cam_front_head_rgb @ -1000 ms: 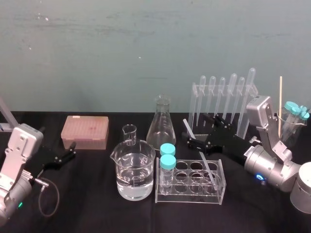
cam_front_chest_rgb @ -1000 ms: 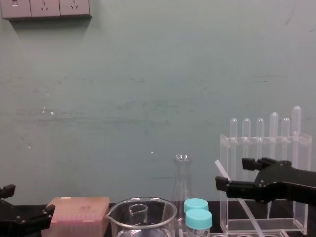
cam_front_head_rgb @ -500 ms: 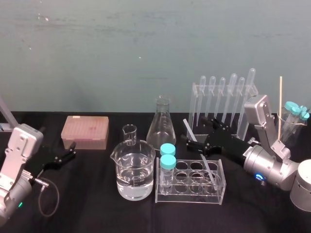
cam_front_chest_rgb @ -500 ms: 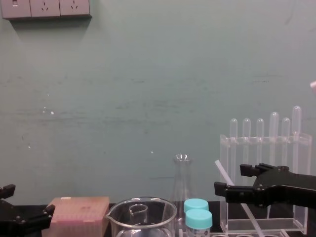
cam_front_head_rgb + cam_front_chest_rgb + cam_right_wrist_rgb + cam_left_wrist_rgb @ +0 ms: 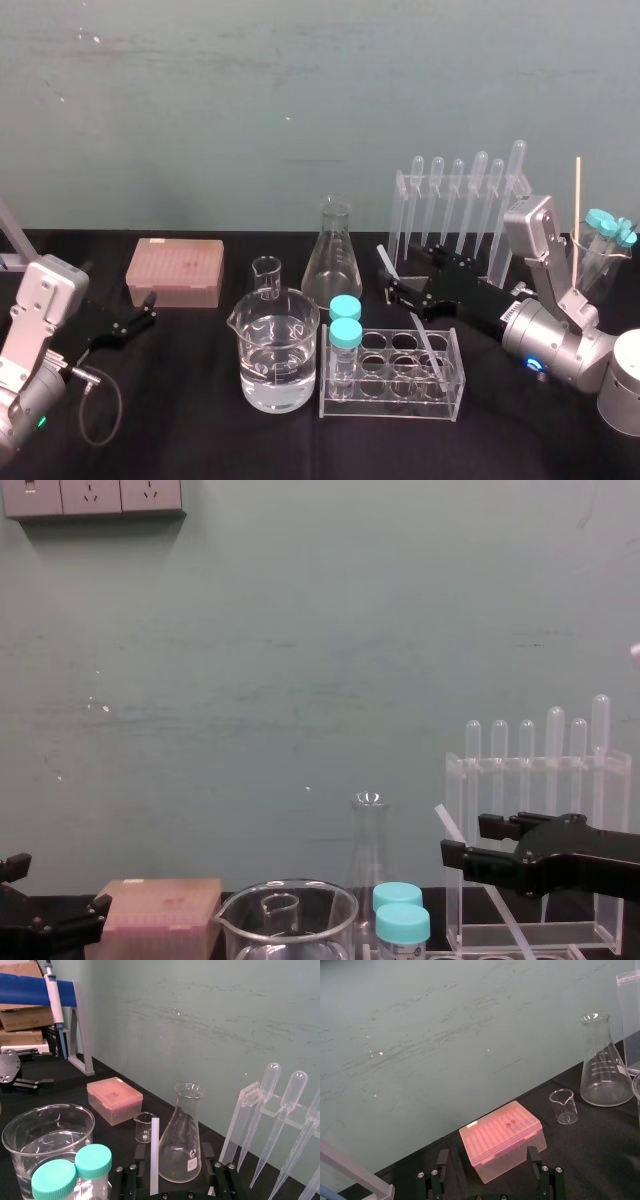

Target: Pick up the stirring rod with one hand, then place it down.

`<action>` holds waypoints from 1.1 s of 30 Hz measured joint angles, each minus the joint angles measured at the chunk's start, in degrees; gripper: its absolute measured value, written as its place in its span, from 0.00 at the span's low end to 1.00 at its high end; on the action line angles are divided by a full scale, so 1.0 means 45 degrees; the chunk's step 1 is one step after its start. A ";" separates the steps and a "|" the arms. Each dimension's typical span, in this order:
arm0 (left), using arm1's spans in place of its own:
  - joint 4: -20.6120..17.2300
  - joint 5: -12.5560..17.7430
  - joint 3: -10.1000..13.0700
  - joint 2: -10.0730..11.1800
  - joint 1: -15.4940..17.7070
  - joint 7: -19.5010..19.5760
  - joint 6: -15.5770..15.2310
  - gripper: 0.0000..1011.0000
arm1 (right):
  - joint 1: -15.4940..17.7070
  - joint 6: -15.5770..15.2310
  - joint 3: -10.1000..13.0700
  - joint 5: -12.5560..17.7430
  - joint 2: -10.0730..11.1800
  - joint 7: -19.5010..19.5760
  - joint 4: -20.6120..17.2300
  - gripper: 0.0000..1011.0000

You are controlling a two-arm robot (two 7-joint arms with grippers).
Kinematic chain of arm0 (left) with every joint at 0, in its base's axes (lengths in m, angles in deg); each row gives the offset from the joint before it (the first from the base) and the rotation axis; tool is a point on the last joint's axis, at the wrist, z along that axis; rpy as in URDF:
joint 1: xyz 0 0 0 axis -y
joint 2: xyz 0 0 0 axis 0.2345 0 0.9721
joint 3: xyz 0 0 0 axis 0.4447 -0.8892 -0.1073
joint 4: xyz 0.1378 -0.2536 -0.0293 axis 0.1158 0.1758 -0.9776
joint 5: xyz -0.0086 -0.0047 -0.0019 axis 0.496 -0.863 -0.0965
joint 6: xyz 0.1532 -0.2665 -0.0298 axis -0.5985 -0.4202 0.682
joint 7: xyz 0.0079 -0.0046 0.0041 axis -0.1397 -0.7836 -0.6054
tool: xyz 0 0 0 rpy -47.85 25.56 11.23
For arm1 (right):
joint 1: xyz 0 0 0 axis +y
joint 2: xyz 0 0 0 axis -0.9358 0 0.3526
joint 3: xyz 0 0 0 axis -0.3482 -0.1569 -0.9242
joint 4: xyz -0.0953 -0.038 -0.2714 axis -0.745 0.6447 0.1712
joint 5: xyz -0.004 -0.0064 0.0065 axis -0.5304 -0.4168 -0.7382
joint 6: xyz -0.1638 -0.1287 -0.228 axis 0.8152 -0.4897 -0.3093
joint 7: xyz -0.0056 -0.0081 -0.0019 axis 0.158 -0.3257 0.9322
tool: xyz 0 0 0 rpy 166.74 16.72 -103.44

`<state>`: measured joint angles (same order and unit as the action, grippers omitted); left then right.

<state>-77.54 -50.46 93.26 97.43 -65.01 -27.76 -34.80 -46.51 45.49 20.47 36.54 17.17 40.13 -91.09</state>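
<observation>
The stirring rod (image 5: 385, 262) is a thin translucent-white stick leaning in the clear tube rack (image 5: 390, 400), its lower end down in a rack hole. The rod's upper end (image 5: 448, 825) sticks out to the left above the rack. My right gripper (image 5: 412, 275) reaches in from the right at that upper end. In the right wrist view the rod (image 5: 154, 1155) stands between the fingers, close to one finger, with a wide gap to the other. The right gripper (image 5: 175, 1172) is open. My left gripper (image 5: 140, 315) rests parked at the far left, open, near the pink box.
A water-filled beaker (image 5: 278, 350), a small beaker (image 5: 266, 275) and a conical flask (image 5: 333, 260) stand left of the rack. Two teal-capped tubes (image 5: 345, 320) sit in the rack's left end. A pipette stand (image 5: 460, 200) is behind my right gripper, a pink tip box (image 5: 175, 270) at back left.
My right gripper has sunk slightly around the rod's upper end and its fingers have drawn closer together. The rod and the left arm have not moved.
</observation>
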 joint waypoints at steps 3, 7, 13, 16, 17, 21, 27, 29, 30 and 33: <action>0.0000 0.0000 -0.0001 -0.0001 0.0000 0.0000 0.0000 0.99 | 0.0004 0.0010 0.0000 -0.0006 0.0003 0.0009 -0.0004 0.62; 0.0000 0.0000 0.0000 -0.0001 0.0000 0.0001 0.0000 0.99 | 0.0008 0.0018 0.0000 -0.0013 0.0008 0.0016 -0.0011 0.47; 0.0000 0.0000 0.0000 0.0000 0.0000 0.0000 0.0000 0.99 | 0.0015 0.0024 0.0000 -0.0018 0.0011 0.0023 -0.0020 0.27; 0.0000 0.0000 0.0000 -0.0001 0.0000 0.0000 0.0000 0.99 | 0.0017 0.0026 -0.0001 -0.0018 0.0011 0.0026 -0.0020 0.22; 0.0000 0.0000 0.0000 -0.0001 0.0000 0.0000 0.0000 0.99 | 0.0018 0.0028 0.0000 -0.0018 0.0012 0.0027 -0.0020 0.19; -0.0001 0.0000 0.0000 -0.0001 0.0001 0.0000 0.0000 0.99 | 0.0018 0.0032 -0.0001 -0.0019 0.0012 0.0031 -0.0021 0.07; 0.0000 0.0000 -0.0001 0.0000 0.0000 0.0000 0.0000 0.99 | 0.0191 0.0154 0.0470 0.0304 -0.0132 -0.0163 -0.0096 0.06; 0.0001 0.0000 0.0000 -0.0001 0.0000 0.0000 -0.0001 0.99 | 0.0240 0.0226 0.0674 0.0544 -0.0202 -0.0278 -0.0146 0.06; 0.0000 0.0000 0.0000 -0.0001 0.0000 0.0000 0.0000 0.99 | 0.0286 0.0305 0.0911 0.0832 -0.0292 -0.0428 -0.0201 0.06; 0.0000 -0.0001 0.0000 -0.0001 0.0001 0.0000 -0.0001 0.99 | 0.0337 0.0490 0.1346 0.1430 -0.0465 -0.0790 -0.0319 0.06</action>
<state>-77.54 -50.46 93.26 97.42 -65.00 -27.76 -34.80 -45.00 47.70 26.53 42.98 15.08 36.57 -92.52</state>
